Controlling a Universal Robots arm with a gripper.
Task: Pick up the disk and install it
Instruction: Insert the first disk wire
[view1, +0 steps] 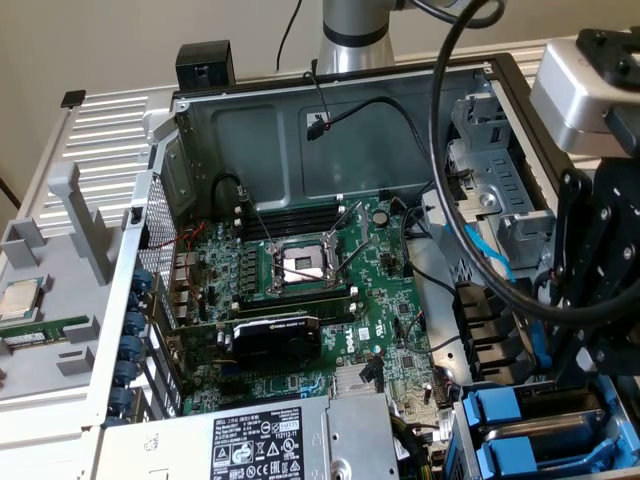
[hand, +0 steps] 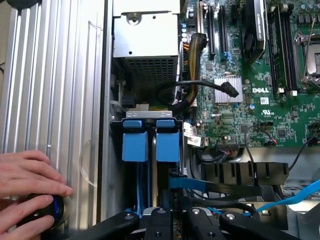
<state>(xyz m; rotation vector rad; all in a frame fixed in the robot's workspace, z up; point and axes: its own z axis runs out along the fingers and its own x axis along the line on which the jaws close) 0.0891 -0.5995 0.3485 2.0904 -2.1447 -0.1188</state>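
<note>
Exterior view: gripper (view1: 598, 320) hangs at 3 o'clock from the open CPU socket (view1: 300, 262), over the case's drive-bay side. Two blue carriers (view1: 505, 432) sit side by side in the bay at 5 o'clock from the socket, just beside and below the black gripper body. Whether the gripper is open or closed cannot be told; its tips are hidden behind its own body and the bay edge.

The disk is hard to pin down. Its metal body and label are hidden, so it cannot be told which of the two carriers is the one in question, or whether the gripper touches either.

The exterior view also shows a loose CPU chip (view1: 22, 298) on the grey tray at 9 o'clock from the socket, well apart from the case. The power supply (view1: 250, 440) is at 6 o'clock and the graphics card (view1: 275, 335) lies between it and the socket. A blue cable (view1: 490, 255) runs at 3 o'clock.

The wrist view adds the gripper (hand: 177, 222) linkage directly over the bay, with both blue carriers (hand: 150, 140) seen end-on, upright and nearly touching. A person's hand (hand: 30, 175) rests on the ribbed silver panel (hand: 50, 75) outside the case, fingertips on a dark round object (hand: 50, 210). A finned heatsink (hand: 227, 89) sits on the motherboard (hand: 280, 115).
</note>
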